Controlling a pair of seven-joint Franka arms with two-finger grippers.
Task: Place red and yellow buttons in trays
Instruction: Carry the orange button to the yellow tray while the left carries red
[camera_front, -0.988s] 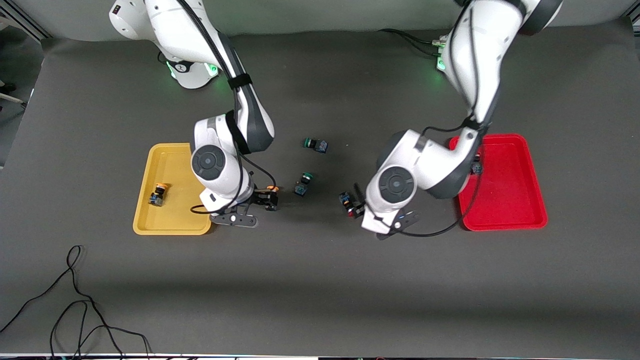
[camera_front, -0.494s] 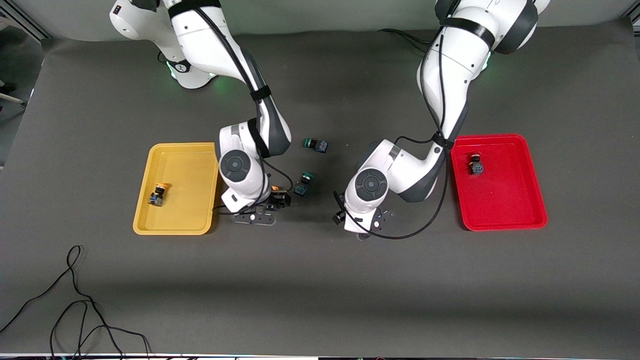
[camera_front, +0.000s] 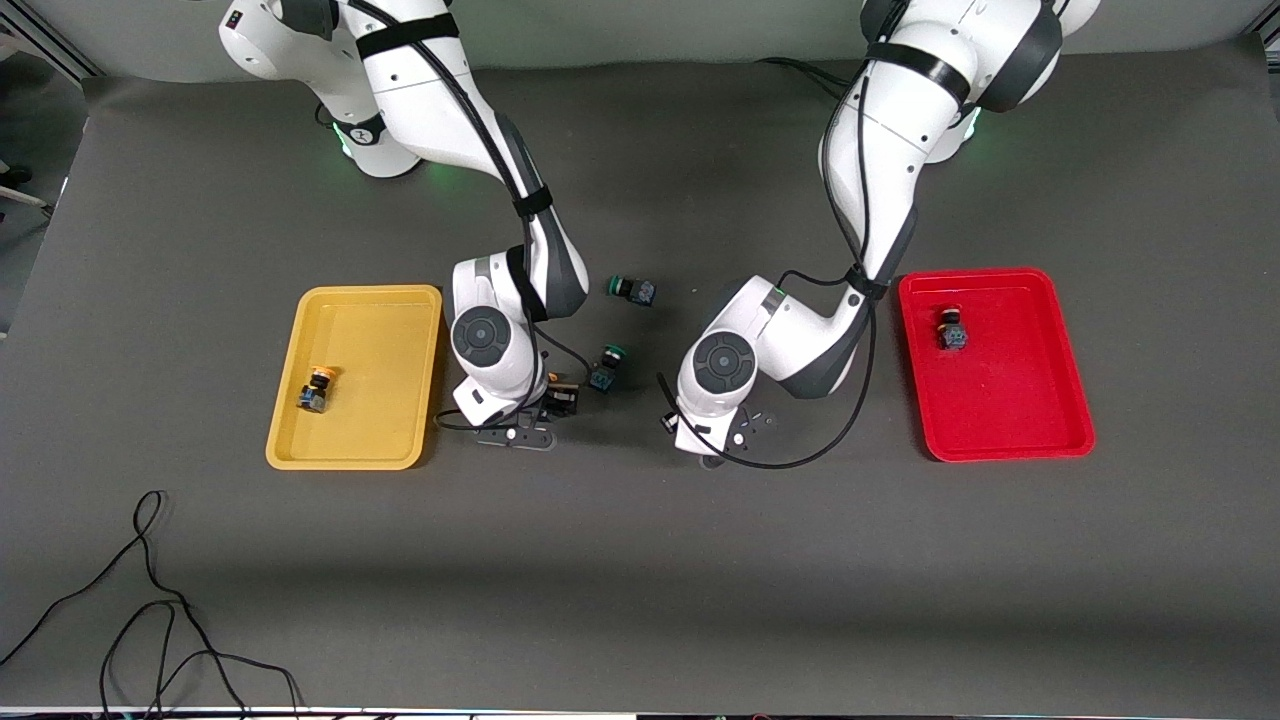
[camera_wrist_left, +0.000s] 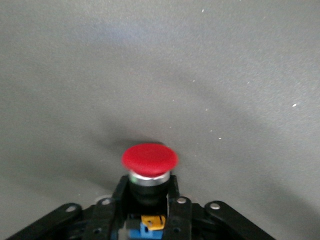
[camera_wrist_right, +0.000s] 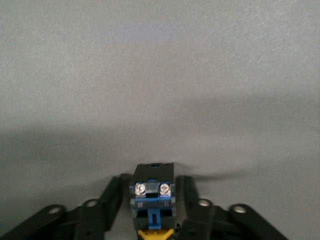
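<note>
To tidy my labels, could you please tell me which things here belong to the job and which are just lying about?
Job: yellow tray, holding yellow button; red tray, holding red button; second red button in left gripper; second yellow button in right gripper.
Lying about: nearer green button; farther green button; cable.

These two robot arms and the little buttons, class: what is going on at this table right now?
Both arms are sorting. The left gripper is shut on a red button, and the right gripper is closing on a yellow button, both over the bare table between the trays. The yellow tray and the red tray each hold one button. Two green buttons lie on the table.
</note>
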